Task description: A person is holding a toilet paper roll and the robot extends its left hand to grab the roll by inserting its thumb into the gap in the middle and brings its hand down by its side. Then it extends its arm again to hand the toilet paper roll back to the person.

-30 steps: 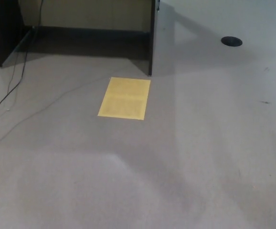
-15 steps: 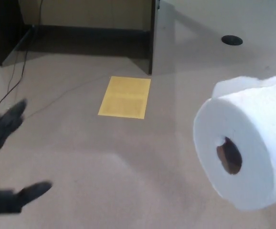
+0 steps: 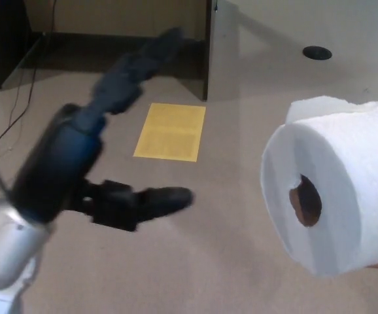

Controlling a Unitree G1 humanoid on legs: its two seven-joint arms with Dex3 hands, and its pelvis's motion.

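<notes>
Reaching from the left of the frame, the left hand (image 3: 91, 176) is spreading its fingers wide and holding nothing. The toilet paper roll (image 3: 336, 190) is hanging at the right edge, well apart. The thumb (image 3: 153, 201) is risking bumping the soft paper and missing the brown hole (image 3: 305, 201).

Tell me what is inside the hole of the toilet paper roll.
The toilet paper roll faces the camera; its hole shows only a brown cardboard core, dark and empty. The left hand is open, its thumb outside it. The far end is hidden.
</notes>
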